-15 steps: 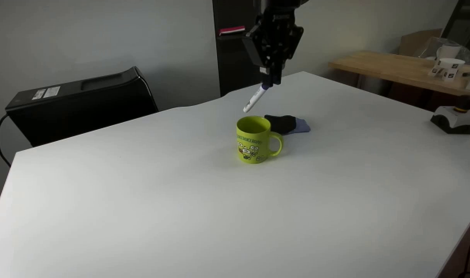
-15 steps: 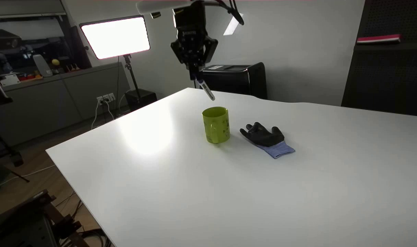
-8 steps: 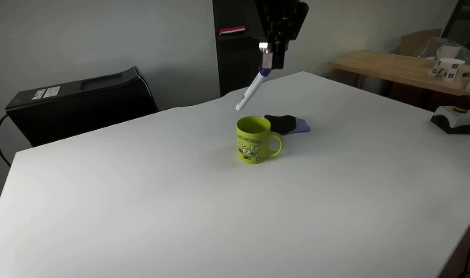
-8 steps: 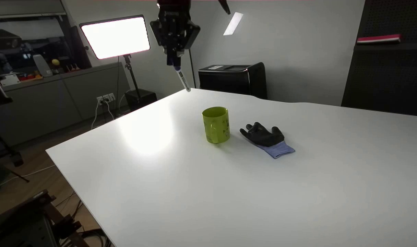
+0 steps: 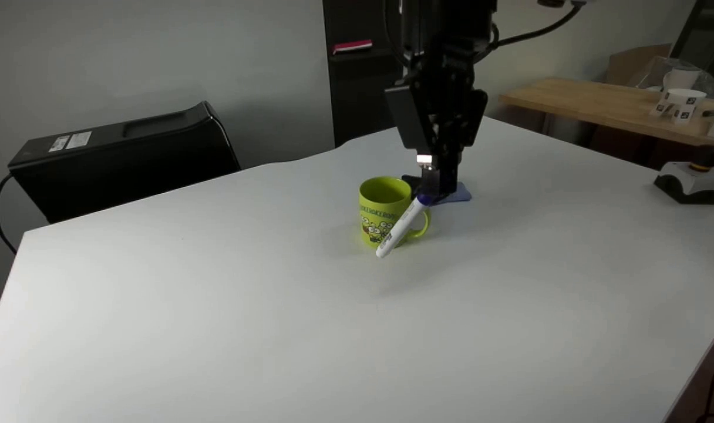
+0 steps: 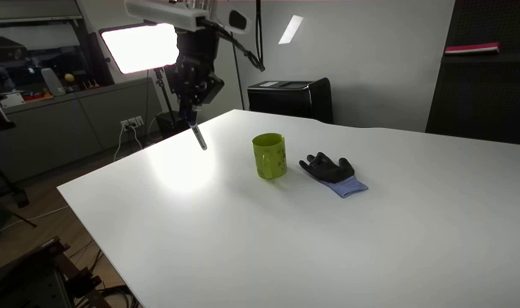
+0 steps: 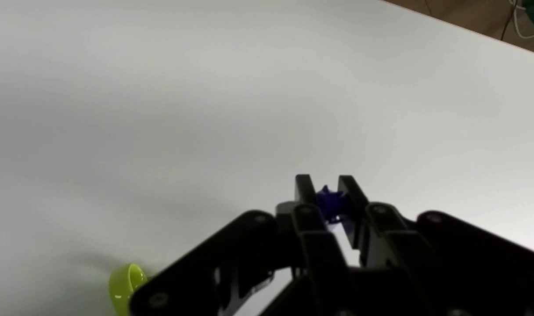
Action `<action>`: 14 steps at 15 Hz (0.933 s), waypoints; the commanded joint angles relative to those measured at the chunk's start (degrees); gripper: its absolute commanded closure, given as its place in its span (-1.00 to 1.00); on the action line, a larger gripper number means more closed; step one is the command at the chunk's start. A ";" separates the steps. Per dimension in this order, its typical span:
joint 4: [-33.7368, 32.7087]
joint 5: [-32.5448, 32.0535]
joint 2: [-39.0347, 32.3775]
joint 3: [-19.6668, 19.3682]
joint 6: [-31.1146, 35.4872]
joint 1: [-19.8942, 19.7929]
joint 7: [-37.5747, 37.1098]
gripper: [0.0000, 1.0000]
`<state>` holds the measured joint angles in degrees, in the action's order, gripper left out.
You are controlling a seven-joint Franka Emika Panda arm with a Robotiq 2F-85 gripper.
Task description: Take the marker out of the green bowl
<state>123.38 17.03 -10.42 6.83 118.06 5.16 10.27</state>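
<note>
Brought the pincer (image 7: 325,186) lower and farther aside since half a second ago, and with it the marker (image 5: 400,230), now slanting across the front of the green mug (image 5: 379,214) in an exterior view instead of hanging above its rim. Not to be read as contact, though: shown in an exterior view with the marker (image 6: 198,136) well apart from the mug, beyond a stretch of desk (image 6: 232,171). Left the mug itself standing in the same place, likewise the dark and blue glove (image 6: 328,169) near it. Holds the marker clamped at the blue cap (image 7: 330,204), caught between both fingers (image 7: 353,191) in the wrist view and aimed white end down at a slant. Apparently not touching the desk, though hard to judge how near. Seems to amount to the main demand met: out of the mug, well clear of its rim and firmly held, by the look of the grip. Leaves, in all likelihood, only a placing on the desk and a release, probably served by the present drop. Calls next, most likely, for a gentler descent and a loosening of grip only after contact. Could go wrong through the slant: liable to strike tip first and pivot between the fingers, or to roll after release. Best kept away from the mug and glove while lowering.
</note>
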 commanded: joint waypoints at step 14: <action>12.87 22.02 -0.04 1.53 8.25 -6.35 32.16 0.91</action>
<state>135.92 37.59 -11.00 9.72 130.25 0.49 38.62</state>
